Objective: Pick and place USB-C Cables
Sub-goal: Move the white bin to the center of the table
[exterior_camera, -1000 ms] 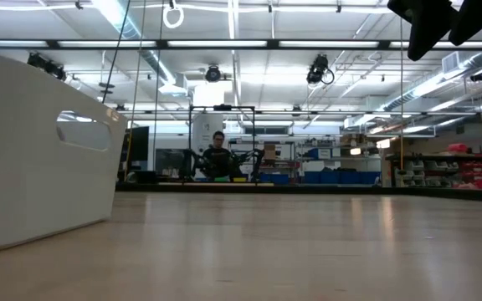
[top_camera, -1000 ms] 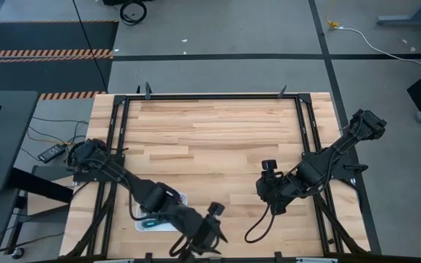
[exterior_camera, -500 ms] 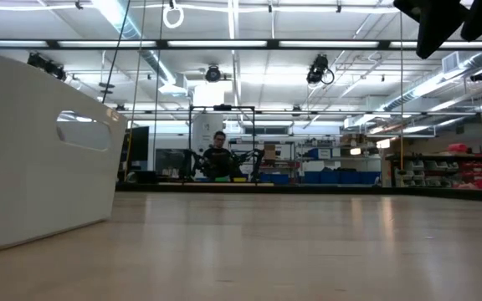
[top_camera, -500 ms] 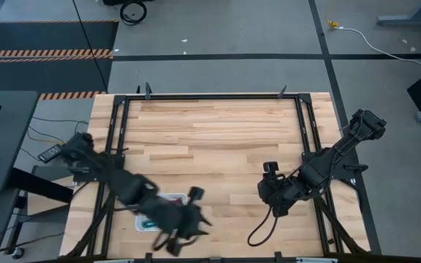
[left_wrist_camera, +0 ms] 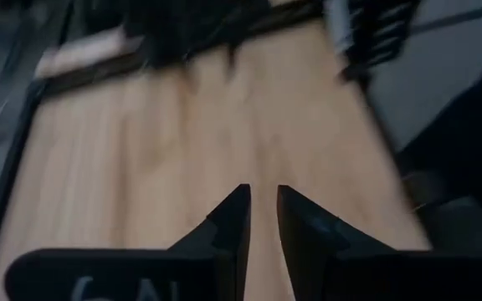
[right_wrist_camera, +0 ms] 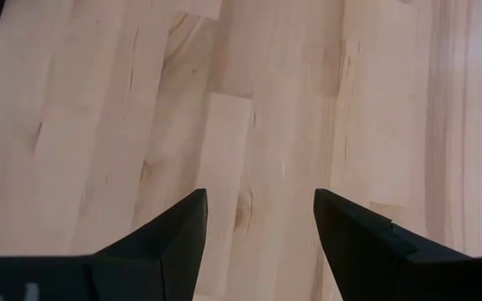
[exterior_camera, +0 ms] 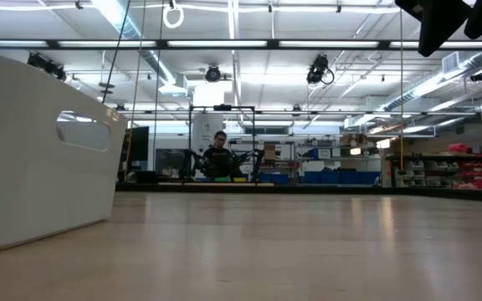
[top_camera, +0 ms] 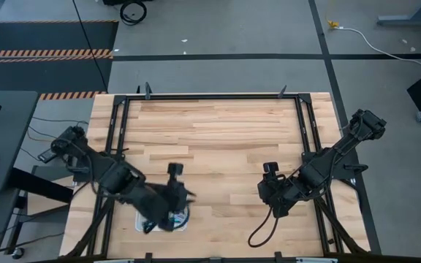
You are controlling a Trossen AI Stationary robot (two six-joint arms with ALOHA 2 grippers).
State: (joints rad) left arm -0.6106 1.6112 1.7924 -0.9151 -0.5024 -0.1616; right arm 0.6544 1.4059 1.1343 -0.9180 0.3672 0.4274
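Two narrow-set fingers (left_wrist_camera: pixel 239 219) on my left gripper (top_camera: pixel 175 191) leave only a slim gap with nothing in it; it hangs low and left of centre in the high view, above the white tray (top_camera: pixel 184 217). My right gripper (top_camera: pixel 269 174), lower right of centre, has its fingers (right_wrist_camera: pixel 171 242) spread wide over bare table (top_camera: pixel 218 139). I can make out USB-C cables in the tray.
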